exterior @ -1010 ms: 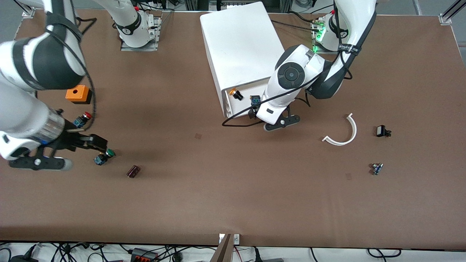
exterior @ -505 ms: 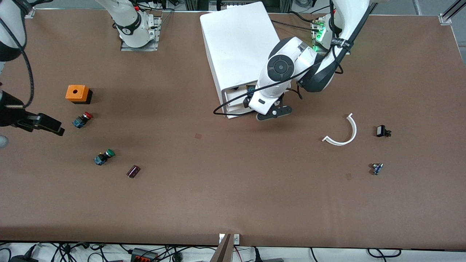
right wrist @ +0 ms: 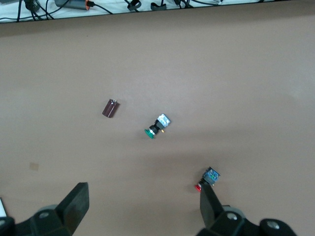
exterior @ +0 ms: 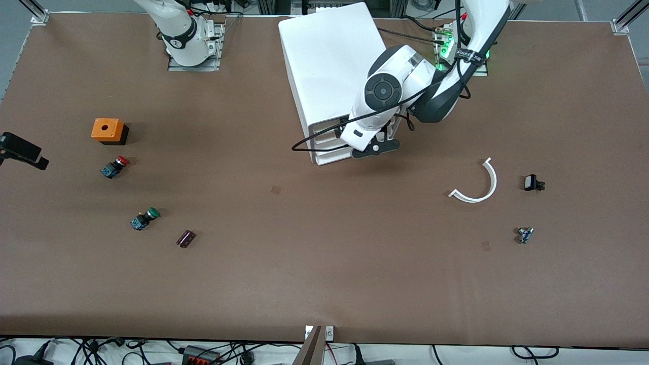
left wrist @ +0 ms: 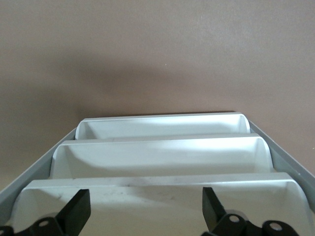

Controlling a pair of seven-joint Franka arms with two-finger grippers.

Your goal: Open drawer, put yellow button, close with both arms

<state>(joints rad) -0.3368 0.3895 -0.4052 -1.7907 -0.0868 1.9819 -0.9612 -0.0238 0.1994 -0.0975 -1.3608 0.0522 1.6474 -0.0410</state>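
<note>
Smooth white plastic drawers [left wrist: 162, 157] with a slight sheen; the brown bench [exterior: 324, 263] looks matt, faintly grainy

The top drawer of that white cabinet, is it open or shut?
Nearly shut: the drawer front sits about level with the lower ones, the left end effector at it.

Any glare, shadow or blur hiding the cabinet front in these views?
Front view: sharp, evenly lit; the left arm itself covers the cabinet front and casts a soft shadow on the table. Left wrist view: drawer fronts bright but readable, shadow band on the table above them. Right wrist view: only a corner of the cabinet in view.
</note>
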